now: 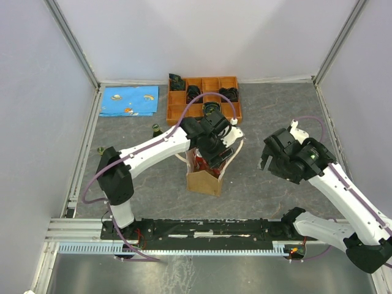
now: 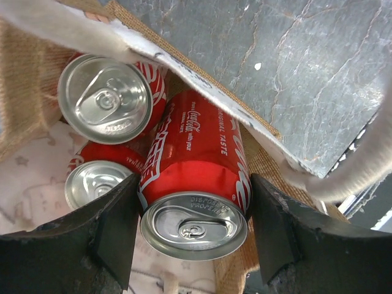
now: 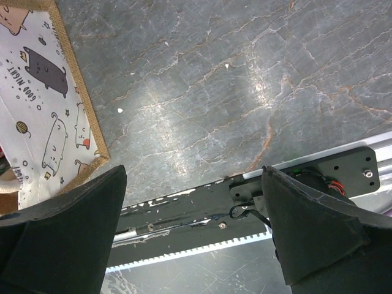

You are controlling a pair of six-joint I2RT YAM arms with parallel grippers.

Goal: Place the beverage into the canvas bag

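Note:
The canvas bag (image 1: pixel 204 177) stands upright mid-table, its cream handle (image 2: pixel 343 177) looping past the rim. My left gripper (image 1: pixel 214 147) reaches down into its mouth. In the left wrist view my left gripper (image 2: pixel 193 226) is shut on a red cola can (image 2: pixel 196 153), a finger on each side, the can tilted inside the bag. Two more red cans (image 2: pixel 104 98) (image 2: pixel 95 180) stand in the bag beside it. My right gripper (image 1: pixel 269 160) hovers open and empty to the right of the bag. In the right wrist view it (image 3: pixel 193 226) is over bare table, with the bag's cat-print side (image 3: pixel 43 122) at left.
An orange compartment tray (image 1: pixel 205 98) with dark items sits at the back. A blue patterned cloth (image 1: pixel 130 100) lies back left, with a small dark bottle (image 1: pixel 157 130) near it. The black base rail (image 1: pixel 214 229) runs along the near edge.

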